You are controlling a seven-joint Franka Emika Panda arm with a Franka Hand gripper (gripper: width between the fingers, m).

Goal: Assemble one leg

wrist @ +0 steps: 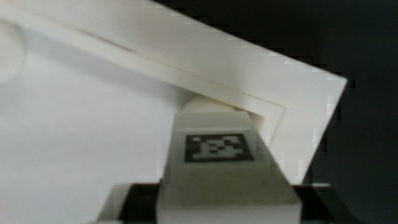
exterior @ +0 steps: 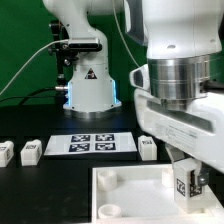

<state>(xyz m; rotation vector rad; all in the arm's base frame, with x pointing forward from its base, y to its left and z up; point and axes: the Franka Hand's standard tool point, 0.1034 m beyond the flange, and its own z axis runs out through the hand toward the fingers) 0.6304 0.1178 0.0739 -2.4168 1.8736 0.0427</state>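
While exterior view shows hand gripping leg, wrist view shows leg at board corner.

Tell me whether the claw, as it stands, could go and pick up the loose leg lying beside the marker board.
Probably not yet: the claw is shut on a leg over the big white board. The loose leg by the marker board lies uncovered, so the way looks free once released.

Tight at the near right corner

The tool and leg crowd the board's corner at the surface's near edge. Toward the far edge, the marker board and loose legs line up; dark surface between stays open.
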